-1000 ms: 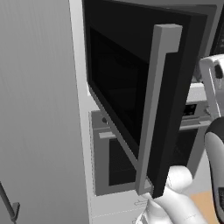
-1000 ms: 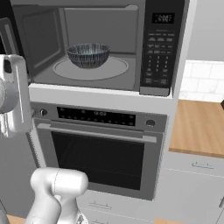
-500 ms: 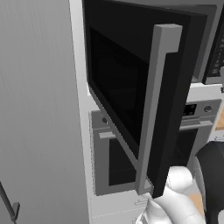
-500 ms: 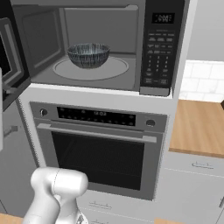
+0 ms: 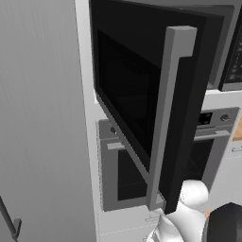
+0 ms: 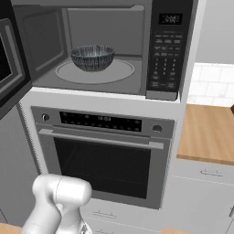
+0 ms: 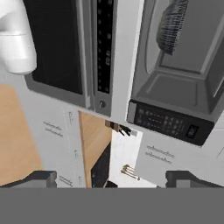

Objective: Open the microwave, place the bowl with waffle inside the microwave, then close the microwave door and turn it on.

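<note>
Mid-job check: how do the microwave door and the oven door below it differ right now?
The microwave door is swung wide open, exposing the bowl on the turntable; the oven door is shut. The microwave door's grey handle runs vertically, while the oven door's handle is a horizontal bar. The microwave door is all black; the oven door has a silver frame. Both have dark glass windows.

Microwave door swung toward you in the left base view: it hides the cavity, its top cut by the frame. Bowl rim blocks your look inside; contents can't be told. Display digits too small to read. Hand view crops the bowl at the top edge.
</note>
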You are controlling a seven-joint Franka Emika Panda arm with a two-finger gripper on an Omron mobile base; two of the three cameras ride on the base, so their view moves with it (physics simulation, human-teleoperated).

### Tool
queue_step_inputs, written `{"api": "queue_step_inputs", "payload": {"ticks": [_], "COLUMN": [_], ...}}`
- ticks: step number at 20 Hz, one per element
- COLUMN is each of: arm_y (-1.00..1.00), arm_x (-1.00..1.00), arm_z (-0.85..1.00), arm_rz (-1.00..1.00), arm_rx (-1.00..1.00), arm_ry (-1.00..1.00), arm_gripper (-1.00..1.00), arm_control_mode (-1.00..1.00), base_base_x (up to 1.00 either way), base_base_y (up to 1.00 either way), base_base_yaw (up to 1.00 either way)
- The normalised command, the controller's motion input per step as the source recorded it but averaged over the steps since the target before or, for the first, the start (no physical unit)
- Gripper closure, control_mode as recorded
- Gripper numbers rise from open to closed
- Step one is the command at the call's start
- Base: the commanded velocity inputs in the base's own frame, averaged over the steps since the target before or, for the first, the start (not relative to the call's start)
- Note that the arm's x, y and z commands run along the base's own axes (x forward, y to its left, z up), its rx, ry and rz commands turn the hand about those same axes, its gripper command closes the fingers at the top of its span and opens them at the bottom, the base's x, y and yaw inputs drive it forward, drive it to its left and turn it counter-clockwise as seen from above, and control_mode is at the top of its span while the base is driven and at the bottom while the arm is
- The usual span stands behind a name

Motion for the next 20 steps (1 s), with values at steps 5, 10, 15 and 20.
{"api": "queue_step_inputs", "payload": {"ticks": [5, 10, 15, 20], "arm_y": [0.02, 0.23, 0.56, 0.84], "arm_x": [-0.99, -0.87, -0.32, 0.06], "arm_z": [0.00, 0.00, 0.00, 0.00], "arm_rz": [-0.12, -0.08, -0.10, -0.09], "arm_rx": [-0.10, -0.16, -0.18, -0.15], "arm_ry": [-0.35, -0.45, -0.38, -0.18], "arm_gripper": [-1.00, -1.00, -1.00, -1.00], "arm_control_mode": [-1.00, -1.00, -1.00, -1.00], "base_base_x": [0.00, 0.00, 0.00, 0.00], "base_base_y": [0.00, 0.00, 0.00, 0.00], "base_base_yaw": [0.00, 0.00, 0.00, 0.00]}}
